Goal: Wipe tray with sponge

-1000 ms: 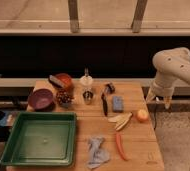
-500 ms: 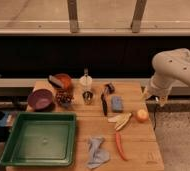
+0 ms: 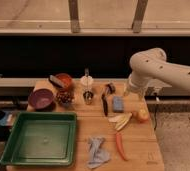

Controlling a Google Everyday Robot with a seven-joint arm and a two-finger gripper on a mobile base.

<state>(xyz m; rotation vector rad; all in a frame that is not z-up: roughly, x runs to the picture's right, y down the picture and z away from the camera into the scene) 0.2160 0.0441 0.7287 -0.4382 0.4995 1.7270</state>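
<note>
Well, our gripper [image 3: 131, 93] hangs just right of the sponge [image 3: 118, 103], part open; the tray [image 3: 37, 161] lies well left. Descending askew, we might shove the sponge into the dark utensil [image 3: 104, 104].

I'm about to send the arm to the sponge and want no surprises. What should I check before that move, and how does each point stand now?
1. Sponge in plain sight on the table, nothing on top of it: ok.
2. Gripper close to the sponge: ok, it hangs just beside it, at the table's far edge.
3. Gripper empty: cannot tell.
4. Room around the sponge: not ok. A dark tool lies close along one side and a banana sits just in front.
5. Tray free to be wiped: ok, nothing lies in it.
6. Tray flat on the table: ok.
</note>
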